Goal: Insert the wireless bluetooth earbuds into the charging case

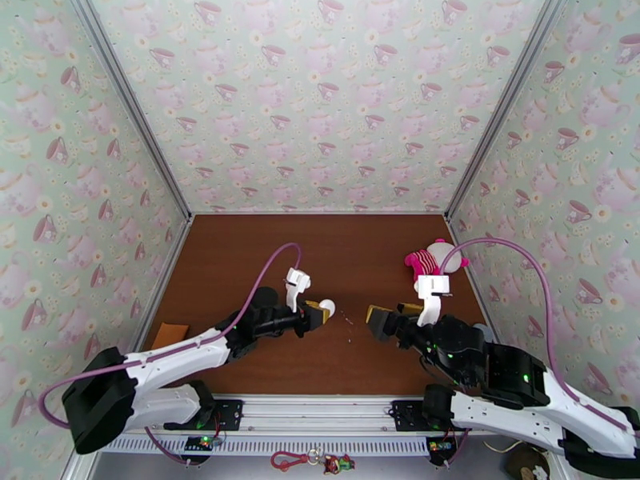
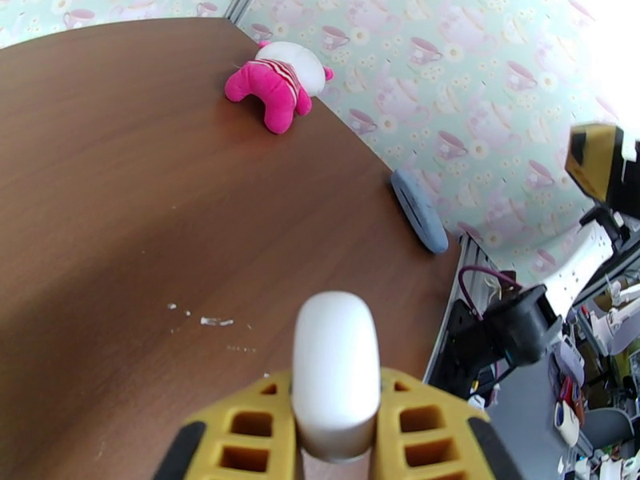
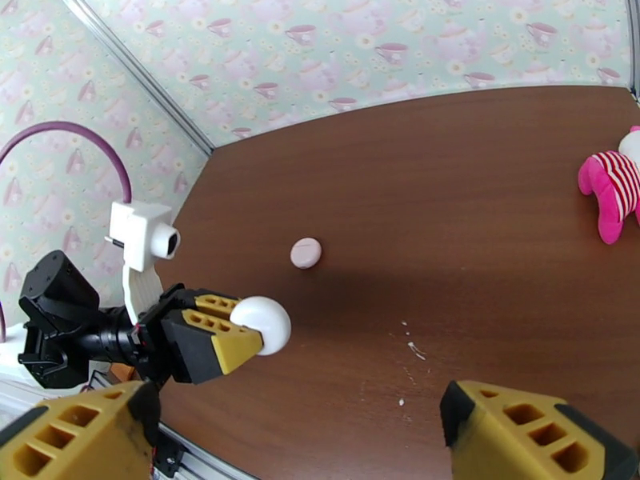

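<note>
left gripper (image 3: 232, 331) pinching round white case (image 2: 334, 370); right gripper (image 3: 298, 418) spread wide; tiny white specks lying on table (image 1: 240, 250)

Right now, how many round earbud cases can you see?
2: a white case in the left gripper, a pale pink case on the table near it. More may be hidden.

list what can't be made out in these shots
- Left wrist view: the white specks on the table are too small to tell whether they are earbuds, or how many there are.
- Left wrist view: the lower end of the round white case is hidden between the jaws of the left gripper.
- Right wrist view: the pink plush toy is cut off by the right edge.
</note>
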Robot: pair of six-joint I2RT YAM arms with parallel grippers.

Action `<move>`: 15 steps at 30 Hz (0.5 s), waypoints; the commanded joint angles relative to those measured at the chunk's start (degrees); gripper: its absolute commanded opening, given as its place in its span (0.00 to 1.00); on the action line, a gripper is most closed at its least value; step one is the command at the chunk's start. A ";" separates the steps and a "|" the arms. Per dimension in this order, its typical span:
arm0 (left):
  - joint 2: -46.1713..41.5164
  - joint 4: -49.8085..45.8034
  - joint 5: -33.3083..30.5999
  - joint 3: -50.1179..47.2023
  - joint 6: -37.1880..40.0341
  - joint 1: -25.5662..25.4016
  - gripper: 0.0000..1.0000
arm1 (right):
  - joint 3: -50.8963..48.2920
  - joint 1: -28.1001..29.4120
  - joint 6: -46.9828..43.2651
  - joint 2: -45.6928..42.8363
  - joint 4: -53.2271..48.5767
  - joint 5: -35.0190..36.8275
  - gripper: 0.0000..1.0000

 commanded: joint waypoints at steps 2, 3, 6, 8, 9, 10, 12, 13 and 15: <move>3.56 8.51 0.09 2.14 -2.72 -0.38 0.00 | -3.56 -0.12 -1.17 -1.42 1.75 -3.26 0.99; 4.40 10.04 1.02 2.23 -3.67 -0.35 0.00 | -4.73 -0.12 -2.19 -1.81 3.47 -5.44 0.99; 6.54 15.10 4.02 2.05 -6.35 -0.32 0.00 | -8.14 -0.29 -4.10 -2.69 8.00 -10.58 0.99; 7.30 18.05 6.65 1.89 -7.72 -0.37 0.00 | -9.98 -0.74 -4.63 -3.48 10.15 -13.23 1.00; 7.57 19.64 8.11 1.80 -8.26 -0.35 0.00 | -11.08 -1.15 -4.58 -4.13 11.32 -14.54 0.99; 7.65 20.41 8.92 1.71 -8.71 -0.43 0.00 | -11.96 -1.79 -4.52 -4.63 12.39 -16.04 0.99; 7.55 20.02 9.02 1.73 -8.99 -0.48 0.00 | -13.19 -3.98 -3.74 -5.26 12.87 -17.71 0.97; 7.67 19.33 8.88 1.88 -8.89 -0.44 0.00 | -13.53 -5.15 -3.74 -5.21 12.94 -18.79 0.96; 8.47 14.87 7.77 3.26 -7.38 -0.48 0.00 | -14.27 -7.89 -2.98 -5.00 13.27 -20.66 0.96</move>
